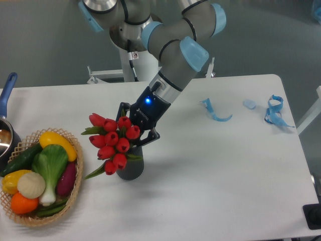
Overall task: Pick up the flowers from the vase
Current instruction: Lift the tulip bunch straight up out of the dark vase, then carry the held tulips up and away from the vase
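The black two-finger tool (pixel 134 131) is at the bunch of red tulip buds with green leaves (pixel 112 143), though whether it grips them can't be told, and the bunch leans up and to the left, its stems apparently still reaching into the short dark grey ribbed vase (pixel 130 168) directly below. The pull should therefore follow the stems' tilted long axis, up and away from the vase mouth. The white bench (pixel 215 170) lies open to the right, while the wicker basket of vegetables (pixel 42 175) sits close on the left.

The flowers (pixel 113 145) hide my end effector's (pixel 131 136) fingertips and the vase's (pixel 130 169) mouth, so my grip is unreadable. At the surface's left edge, a pot (pixel 7 131) is cut off.
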`<state>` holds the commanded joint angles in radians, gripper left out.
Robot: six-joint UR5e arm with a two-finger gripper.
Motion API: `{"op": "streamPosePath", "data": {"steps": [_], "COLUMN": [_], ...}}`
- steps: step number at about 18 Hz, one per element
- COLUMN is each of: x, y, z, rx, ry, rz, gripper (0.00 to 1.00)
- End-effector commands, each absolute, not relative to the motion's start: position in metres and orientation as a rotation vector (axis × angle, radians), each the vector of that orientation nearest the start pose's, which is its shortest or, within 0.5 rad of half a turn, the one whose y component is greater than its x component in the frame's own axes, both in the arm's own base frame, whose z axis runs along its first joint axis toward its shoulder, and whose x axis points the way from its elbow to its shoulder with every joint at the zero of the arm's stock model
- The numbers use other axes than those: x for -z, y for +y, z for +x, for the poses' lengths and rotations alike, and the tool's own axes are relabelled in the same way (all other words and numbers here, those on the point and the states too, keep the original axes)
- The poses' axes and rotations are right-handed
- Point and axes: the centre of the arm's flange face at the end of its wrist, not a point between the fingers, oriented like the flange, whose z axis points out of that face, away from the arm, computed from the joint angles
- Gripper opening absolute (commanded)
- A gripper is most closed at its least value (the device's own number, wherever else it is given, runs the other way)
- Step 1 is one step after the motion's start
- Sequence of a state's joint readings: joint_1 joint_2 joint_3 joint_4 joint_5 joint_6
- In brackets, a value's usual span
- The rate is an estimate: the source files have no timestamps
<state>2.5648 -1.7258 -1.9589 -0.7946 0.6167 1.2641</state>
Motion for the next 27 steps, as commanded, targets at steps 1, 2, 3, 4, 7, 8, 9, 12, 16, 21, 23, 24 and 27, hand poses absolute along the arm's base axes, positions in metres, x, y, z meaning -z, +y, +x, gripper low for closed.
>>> {"op": "streamPosePath", "data": {"steps": [1,2,3,4,7,8,9,12,16,21,23,24,27], "x": [-0.355,-0.362,-0.369,-0.375,-0.394,-0.404,-0.411,-0.433,-0.465,-0.514,-0.532,-0.537,-0.546], "y": [0.457,0.456,0.454,0.452,0.45,0.45,0.449,0.448,0.448,0.432,0.426,0.42,0.405], "z": [-0.31,-0.308,-0.306,-0.304,-0.298,-0.296,-0.294,-0.292,-0.298,-0.31,-0.316,-0.323,-0.337], "rx": [0.245,0.241,0.237,0.23,0.231,0.237,0.243,0.234,0.203,0.189,0.177,0.159,0.113], "ry": [0.412,0.401,0.389,0.383,0.36,0.35,0.337,0.31,0.278,0.201,0.178,0.167,0.138], "rz": [-2.134,-2.132,-2.131,-2.128,-2.104,-2.084,-2.074,-2.058,-2.044,-1.976,-1.955,-1.951,-1.944], "gripper": [0.42,0.42,0.42,0.42,0.42,0.42,0.42,0.42,0.42,0.42,0.42,0.42,0.42]}}
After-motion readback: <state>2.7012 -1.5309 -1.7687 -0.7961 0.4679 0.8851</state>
